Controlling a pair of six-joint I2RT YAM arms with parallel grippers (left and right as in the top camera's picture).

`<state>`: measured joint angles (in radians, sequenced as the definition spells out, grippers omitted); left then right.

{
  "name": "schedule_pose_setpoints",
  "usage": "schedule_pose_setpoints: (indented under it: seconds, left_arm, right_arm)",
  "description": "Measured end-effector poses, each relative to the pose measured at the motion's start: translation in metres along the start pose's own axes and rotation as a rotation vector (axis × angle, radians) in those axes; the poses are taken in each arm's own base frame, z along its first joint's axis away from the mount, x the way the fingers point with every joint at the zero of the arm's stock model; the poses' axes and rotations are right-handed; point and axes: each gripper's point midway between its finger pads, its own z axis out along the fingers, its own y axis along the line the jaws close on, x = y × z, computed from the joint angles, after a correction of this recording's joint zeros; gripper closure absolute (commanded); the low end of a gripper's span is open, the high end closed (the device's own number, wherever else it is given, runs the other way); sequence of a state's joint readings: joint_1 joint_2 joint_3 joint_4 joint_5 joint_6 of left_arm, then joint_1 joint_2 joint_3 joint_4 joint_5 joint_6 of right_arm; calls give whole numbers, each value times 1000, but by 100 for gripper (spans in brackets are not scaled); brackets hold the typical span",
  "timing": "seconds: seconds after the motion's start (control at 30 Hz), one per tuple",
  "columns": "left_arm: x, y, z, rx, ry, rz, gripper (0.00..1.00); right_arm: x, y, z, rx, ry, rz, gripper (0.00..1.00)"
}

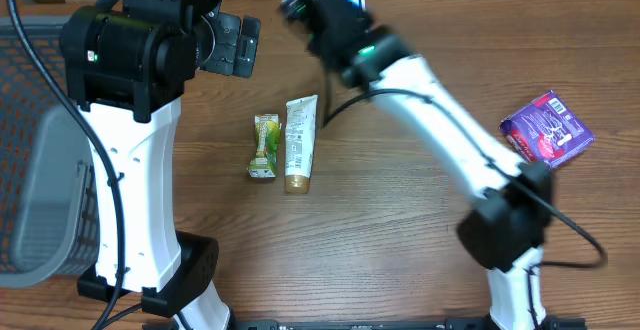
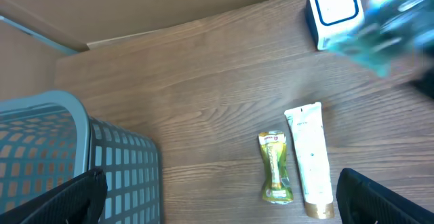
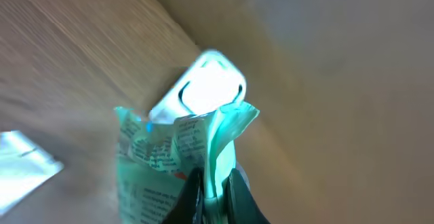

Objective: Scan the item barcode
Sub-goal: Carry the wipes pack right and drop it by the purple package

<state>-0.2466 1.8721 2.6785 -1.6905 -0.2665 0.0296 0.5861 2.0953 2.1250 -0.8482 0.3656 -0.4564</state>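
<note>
1. The right gripper (image 3: 215, 195) is clamped on a teal packet (image 3: 166, 153), with its fingers pinching the packet's crimped edge; the packet stands up out of the jaws, and small print shows on the side facing the wrist camera
2. The packet is held in the air right in front of the scanner (image 3: 207, 88), a white box with a lit face that stands at the far edge of the table (image 1: 400, 200); whether packet and scanner touch cannot be told
3. In the left wrist view the packet is a teal blur just to the right of the scanner and overlaps its lower right corner
4. From overhead the right arm stretches from the near right of the table to the far middle, and its wrist hides the packet
5. The left gripper (image 2: 220, 180) hangs above the table with its jaws wide apart and nothing between them
6. A cream tube (image 1: 300, 142) and a green sachet (image 1: 265, 146) lie flat near the middle of the table, just beside each other; the sachet is on the left, and the tube's brown cap points to the near edge
7. A purple pack (image 1: 547, 128) lies flat at the right side, well apart from those two
8. A grey mesh basket (image 1: 40, 190) sits at the left edge, beside the left arm
</note>
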Motion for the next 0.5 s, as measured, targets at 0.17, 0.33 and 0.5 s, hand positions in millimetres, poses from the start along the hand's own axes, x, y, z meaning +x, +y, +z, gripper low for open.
schedule_pose_setpoints:
  seconds: [0.17, 0.33, 0.5]
  left_arm:
    - [0, 0, 0, 0, 0, 0, 1]
    - [0, 0, 0, 0, 0, 0, 0]
    - [0, 0, 0, 0, 0, 0, 1]
  right_arm:
    - [65, -32, -9, -164, 170, 327, 96]
    - [134, -39, -22, -395, 377, 603, 96]
    - [190, -89, -19, -408, 442, 906, 96]
